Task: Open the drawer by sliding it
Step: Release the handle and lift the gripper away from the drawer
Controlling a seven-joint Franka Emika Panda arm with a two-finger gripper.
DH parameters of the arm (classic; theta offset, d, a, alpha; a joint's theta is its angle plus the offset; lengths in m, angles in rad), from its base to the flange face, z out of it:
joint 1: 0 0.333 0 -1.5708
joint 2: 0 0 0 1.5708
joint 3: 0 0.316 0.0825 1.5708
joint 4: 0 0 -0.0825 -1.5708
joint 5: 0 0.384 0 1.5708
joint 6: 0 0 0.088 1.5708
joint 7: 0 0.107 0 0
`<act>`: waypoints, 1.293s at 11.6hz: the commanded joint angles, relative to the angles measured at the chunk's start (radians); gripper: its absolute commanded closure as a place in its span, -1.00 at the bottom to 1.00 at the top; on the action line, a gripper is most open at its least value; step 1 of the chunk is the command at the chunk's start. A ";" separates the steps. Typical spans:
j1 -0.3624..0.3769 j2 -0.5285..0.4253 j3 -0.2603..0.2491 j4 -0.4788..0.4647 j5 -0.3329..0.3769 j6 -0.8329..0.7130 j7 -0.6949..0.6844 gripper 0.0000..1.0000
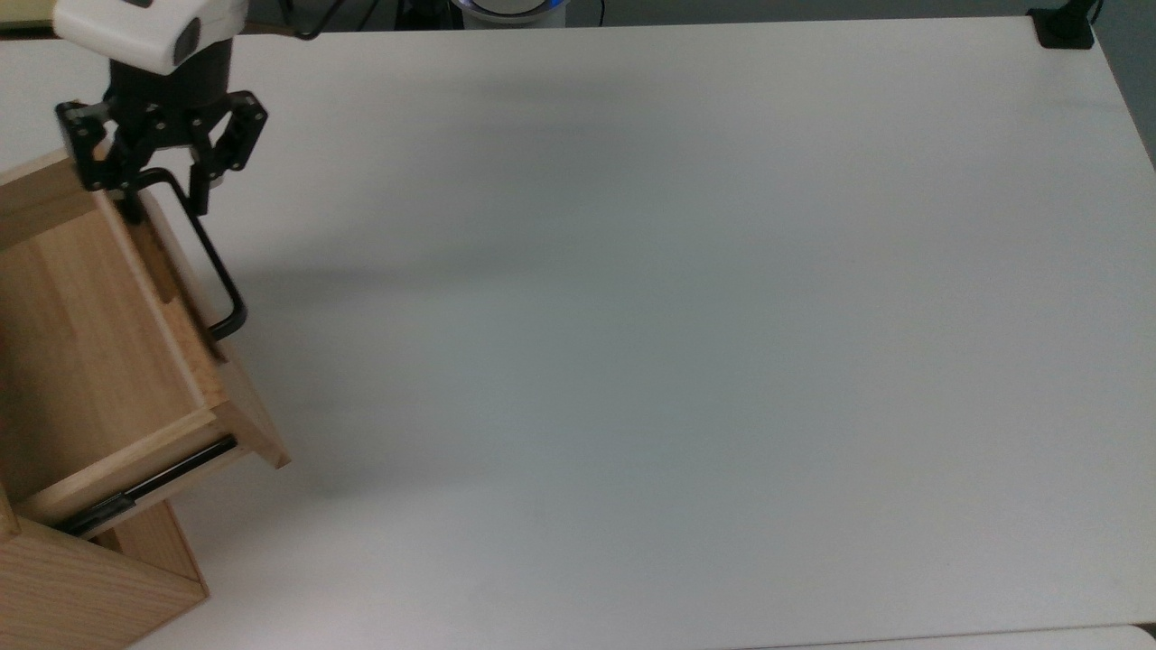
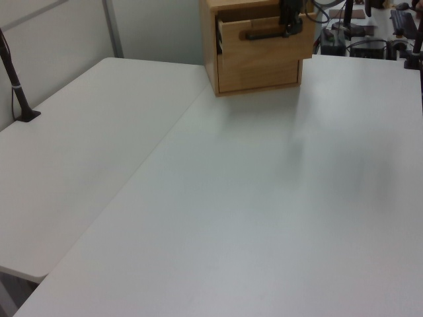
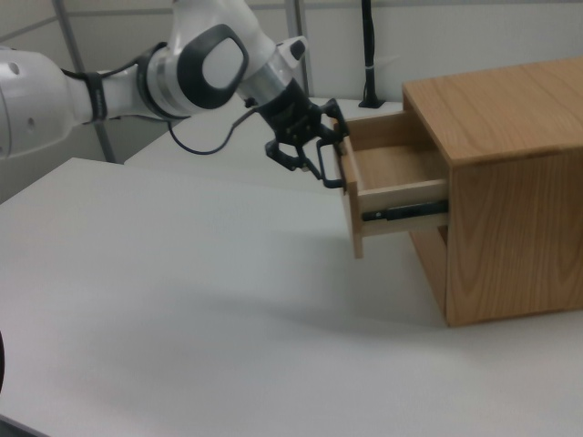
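top view: a big white table (image 1: 632, 316) spreads out wide and bare, with a black clamp (image 1: 1066, 27) at its far right corner. at the top view's left edge the pine drawer (image 1: 108, 361) sticks out of the wooden cabinet (image 1: 81, 587), and its black side rail (image 1: 144, 492) shows. the gripper (image 1: 163, 194) sits at the far end of the black bar handle (image 1: 212, 271), its fingers spread wide on each side of the bar, not squeezing it.

left view: two white tables meet along a seam. the cabinet (image 2: 258, 69) stands at the far edge, the top drawer (image 2: 264, 43) pulled out toward the camera, the gripper (image 2: 291, 20) at its handle. a grey wall panel (image 2: 59, 33) runs along the left view's left.

right view: the white arm (image 3: 137, 77) reaches in from the right view's left. the gripper (image 3: 314, 155) straddles the handle in front of the drawer (image 3: 392, 187), which hangs out over bare table. the cabinet (image 3: 510, 182) is at the right view's right.
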 commanded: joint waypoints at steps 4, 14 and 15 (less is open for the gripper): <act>0.102 -0.057 0.061 -0.038 0.010 -0.116 0.133 0.62; 0.077 -0.153 0.271 0.015 0.188 -0.582 0.893 -1.00; 0.056 -0.166 0.302 0.009 0.197 -0.619 0.934 -1.00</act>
